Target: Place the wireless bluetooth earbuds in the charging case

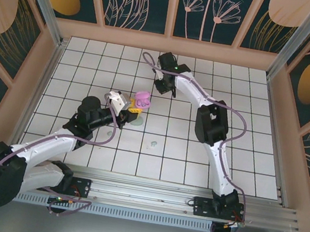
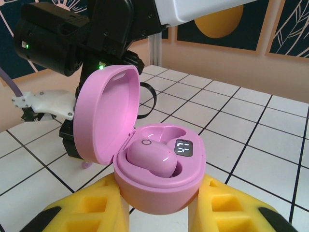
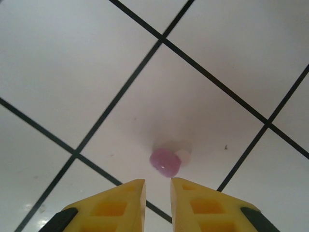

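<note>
Seen from above, the left gripper pinches an open pink plastic charging case over the white tiled table, left of centre. The right gripper points down just beyond it. Specks on a nearer tile may be mint green earbuds. The left wrist view shows a rounded pale purple earbud seated in the case, lid raised. In the right wrist view, yellow fingers stand narrowly parted and empty above a loose pale purple nub on a tile.
</note>
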You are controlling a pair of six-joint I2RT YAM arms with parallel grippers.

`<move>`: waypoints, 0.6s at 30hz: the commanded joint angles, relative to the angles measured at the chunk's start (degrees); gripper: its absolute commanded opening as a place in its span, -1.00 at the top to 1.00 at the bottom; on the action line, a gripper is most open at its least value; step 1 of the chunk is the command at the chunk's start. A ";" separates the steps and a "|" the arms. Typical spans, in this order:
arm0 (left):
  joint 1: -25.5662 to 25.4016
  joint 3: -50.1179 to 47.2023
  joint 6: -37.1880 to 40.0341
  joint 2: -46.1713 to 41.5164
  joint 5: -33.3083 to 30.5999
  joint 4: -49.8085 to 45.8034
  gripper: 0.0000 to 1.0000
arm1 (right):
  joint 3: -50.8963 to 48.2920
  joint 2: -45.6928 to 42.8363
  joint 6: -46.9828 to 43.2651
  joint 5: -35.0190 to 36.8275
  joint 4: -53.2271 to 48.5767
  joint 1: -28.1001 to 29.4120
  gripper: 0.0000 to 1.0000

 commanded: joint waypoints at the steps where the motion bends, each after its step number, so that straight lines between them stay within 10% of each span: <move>1: -0.10 1.50 0.92 0.55 0.99 2.24 1.00 | 2.87 2.26 -3.14 3.03 -2.98 -0.01 0.58; 18: -0.12 2.74 0.53 2.97 1.95 2.90 1.00 | 5.29 5.87 -6.73 5.16 -1.29 0.41 0.48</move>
